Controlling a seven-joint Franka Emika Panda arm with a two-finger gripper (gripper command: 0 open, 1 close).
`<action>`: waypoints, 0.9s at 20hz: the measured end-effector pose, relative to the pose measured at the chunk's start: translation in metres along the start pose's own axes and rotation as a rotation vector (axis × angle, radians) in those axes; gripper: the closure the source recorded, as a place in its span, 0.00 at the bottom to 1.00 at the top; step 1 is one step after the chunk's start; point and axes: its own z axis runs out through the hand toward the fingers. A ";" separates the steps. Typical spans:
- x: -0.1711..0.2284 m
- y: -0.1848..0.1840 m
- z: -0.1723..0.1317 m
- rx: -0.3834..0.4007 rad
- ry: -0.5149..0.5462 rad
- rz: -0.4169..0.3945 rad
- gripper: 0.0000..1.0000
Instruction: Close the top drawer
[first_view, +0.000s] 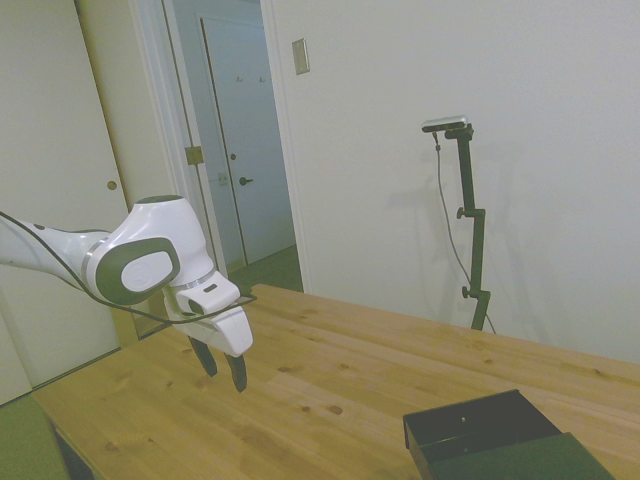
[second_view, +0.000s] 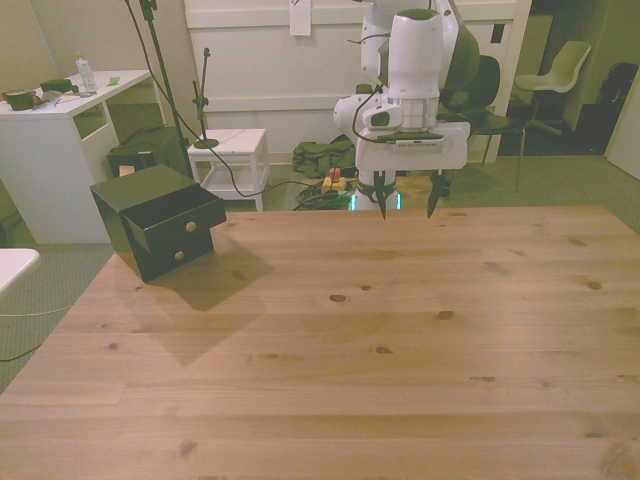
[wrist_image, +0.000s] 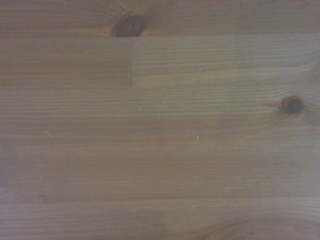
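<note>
One drawer, one reach to go: the top drawer (second_view: 178, 222) juts open from the dark cabinet (second_view: 150, 190) at the front view's left, while the pincer (second_view: 406, 207) hangs wide and empty over the bench (second_view: 400, 340) at upper centre, well apart. Closing likely calls first for crossing to the drawer front.

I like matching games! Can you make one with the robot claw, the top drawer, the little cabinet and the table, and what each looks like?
Things:
1. gripper
2. top drawer
3. cabinet
4. table

Descriptions:
A. pale wood with dark knots
B. pulled out
C. open, hanging above the wood
D. black, at the front view's left

Pairs: 1-C, 2-B, 3-D, 4-A
</note>
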 end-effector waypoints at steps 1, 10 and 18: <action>0.000 0.000 0.000 -0.001 -0.001 0.000 0.00; 0.073 0.003 -0.002 -0.038 0.042 0.181 0.00; 0.152 -0.035 0.009 -0.039 0.147 0.412 0.00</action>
